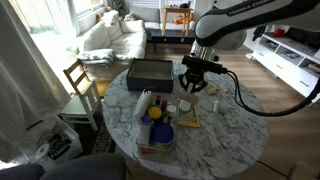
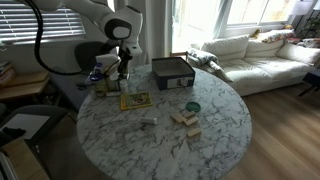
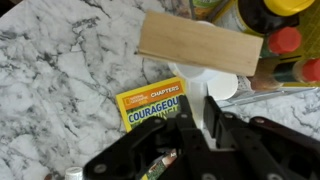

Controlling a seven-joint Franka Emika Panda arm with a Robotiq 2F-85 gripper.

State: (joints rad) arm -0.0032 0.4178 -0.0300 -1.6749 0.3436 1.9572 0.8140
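gripper: partly closed, apparently holding something.
book: flat on table, at its ten o'clock.
block: twelve o'clock, lying across a cup, so unsteady.

Round table with a box at its far side and a sofa behind it. In the wrist view, a book lies flat under the gripper, a cup is held by its handle above the table, a wooden block lies across the cup, and bottles stand beside the block.
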